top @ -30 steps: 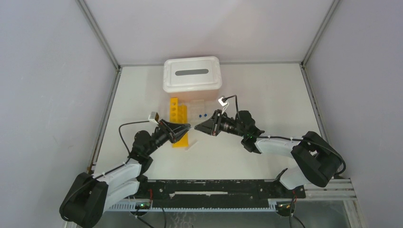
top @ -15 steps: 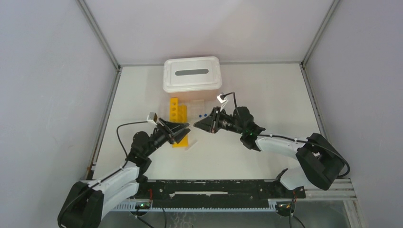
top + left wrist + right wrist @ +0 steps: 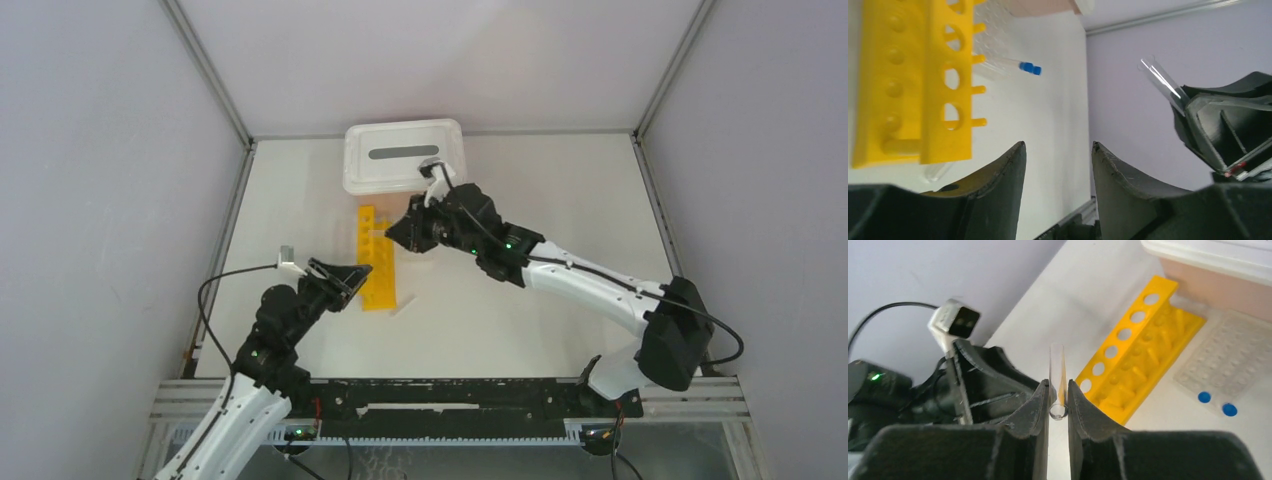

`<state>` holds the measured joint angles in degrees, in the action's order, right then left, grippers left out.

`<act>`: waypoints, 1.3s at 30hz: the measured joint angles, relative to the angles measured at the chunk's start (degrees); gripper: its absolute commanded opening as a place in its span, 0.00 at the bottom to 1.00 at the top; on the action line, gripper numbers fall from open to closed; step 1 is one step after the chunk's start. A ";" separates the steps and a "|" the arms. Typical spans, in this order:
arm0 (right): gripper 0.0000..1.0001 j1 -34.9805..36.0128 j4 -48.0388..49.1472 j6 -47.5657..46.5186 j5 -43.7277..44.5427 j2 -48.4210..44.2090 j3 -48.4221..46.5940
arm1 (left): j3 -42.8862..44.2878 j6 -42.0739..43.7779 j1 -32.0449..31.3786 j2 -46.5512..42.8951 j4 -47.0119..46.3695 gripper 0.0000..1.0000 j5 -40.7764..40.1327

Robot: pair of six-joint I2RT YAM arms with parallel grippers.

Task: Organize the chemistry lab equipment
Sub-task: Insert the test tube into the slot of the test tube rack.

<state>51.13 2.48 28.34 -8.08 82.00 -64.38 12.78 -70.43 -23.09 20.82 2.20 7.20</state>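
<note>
While the white tabletop spreads between grey walls, the biggest thing on it is the pink bin with its white slotted lid, standing at the far edge. Just in front of the bin lies the long yellow rack with round holes, its length running from the bin toward the arms. Touching or just beside its right flank sits the clear plastic gridded rack, which the right arm mostly hides in the top view.

The right hand hangs above the far half of the yellow rack, its fingers pressed onto a clear glass test tube. They pinch the tube near its rounded bottom and the open end points away from the wrist. The left hand hangs well above the table by the near end of the yellow rack, on its left side, with its fingers spread and nothing between them.

A second clear tube lies on the tabletop just beside the rack's near right corner. Two small clear blue-capped tubes show at the near edge of the gridded rack, apparently seated in its cells
</note>
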 measured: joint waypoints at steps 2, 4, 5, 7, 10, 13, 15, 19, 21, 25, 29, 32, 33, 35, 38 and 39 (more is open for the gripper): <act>0.15 1.33 -5.86 -1.97 3.48 3.34 -5.84 | 1.25 1.88 0.00 -1.31 4.13 0.55 -2.47; 0.15 2.51 -10.99 -3.37 6.49 6.78 -10.40 | 2.05 3.48 0.00 -1.88 7.65 0.55 -4.55; 0.15 3.17 -14.43 -4.09 8.11 8.85 -12.94 | 2.47 4.26 0.00 -1.92 9.68 0.55 -5.75; 0.14 4.17 -19.71 -5.14 10.73 12.94 -17.11 | 3.17 5.66 0.02 -1.90 13.05 0.55 -7.72; 0.13 5.25 -26.43 -6.21 13.84 18.16 -21.84 | 4.76 7.54 0.02 -1.81 17.62 0.55 -10.73; 0.12 5.97 -32.44 -7.23 16.50 22.16 -25.40 | 6.01 8.66 0.02 -1.81 20.11 0.55 -13.57; 0.12 6.25 -36.04 -7.89 17.92 23.71 -27.39 | 6.25 9.20 0.02 -1.79 20.90 0.55 -15.04; 0.12 6.34 -40.76 -8.81 19.96 24.61 -30.08 | 6.23 10.05 0.02 -0.17 21.24 0.56 -16.55; 0.12 6.34 -42.07 -9.05 20.55 24.61 -30.88 | 6.23 10.45 0.02 1.64 20.70 0.56 -16.57; 0.12 6.32 -43.52 -9.38 21.11 24.61 -31.17 | 5.86 10.51 0.02 4.90 17.46 0.54 -16.11; 0.12 6.21 -44.24 -9.75 21.11 24.61 -31.17 | 4.39 10.47 0.02 6.67 12.87 0.51 -15.47; 0.12 6.14 -44.37 -10.10 21.07 24.61 -31.17 | 3.06 10.47 0.02 8.22 10.01 0.50 -14.47; 0.12 6.10 -44.37 -10.12 21.07 24.61 -31.17 | 2.89 10.47 0.02 8.63 9.60 0.50 -14.36; 0.12 5.99 -44.37 -10.29 21.03 24.61 -31.17 | 2.49 10.49 0.02 9.88 8.33 0.50 -14.08; 0.12 5.95 -44.37 -10.49 20.90 24.61 -31.17 | 1.46 10.47 0.02 10.69 6.34 0.50 -13.81; 0.12 5.95 -44.37 -10.51 20.83 24.61 -31.17 | 0.96 10.45 0.02 10.97 5.60 0.50 -13.57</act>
<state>57.08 -41.89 17.82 12.75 106.61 -95.55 13.74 -59.99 -23.07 31.79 7.79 -6.37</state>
